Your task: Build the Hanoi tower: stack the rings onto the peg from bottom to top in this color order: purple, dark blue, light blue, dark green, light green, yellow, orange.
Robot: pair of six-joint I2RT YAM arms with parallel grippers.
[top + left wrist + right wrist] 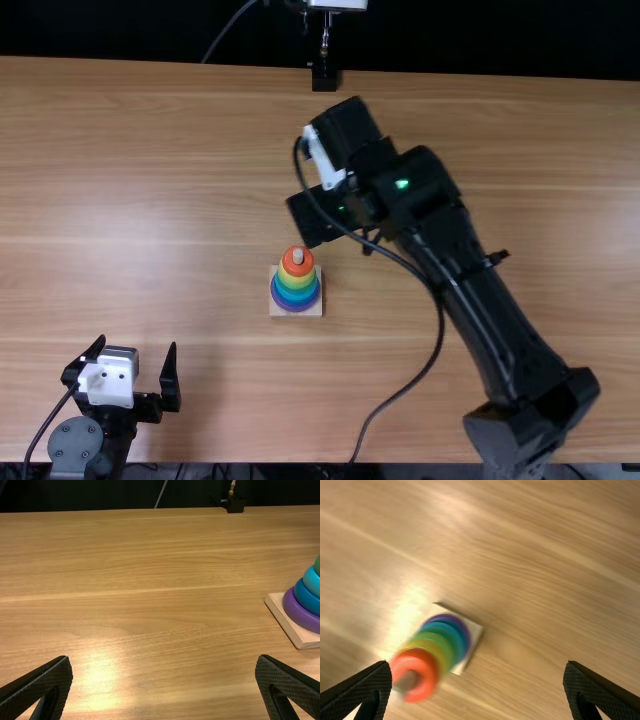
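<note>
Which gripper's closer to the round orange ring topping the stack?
Right. The right gripper is close by, right of the ring; the left gripper is farther off, leftward, toward the near edge.

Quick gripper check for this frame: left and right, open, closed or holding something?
Left gripper: open, holding nothing.
Right gripper: open, holding nothing, close to the stacked rings.

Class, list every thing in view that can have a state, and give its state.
Pale wooden peg: upright, tip bare
Orange ring: on the peg, topmost
Yellow ring: on the peg, just under orange
Light blue ring: stacked on dark blue
Dark blue ring: stacked on purple
Purple ring: lowest
Square pale wooden base: lying flat
Left black gripper: open, empty
Right black gripper: open, empty
</note>
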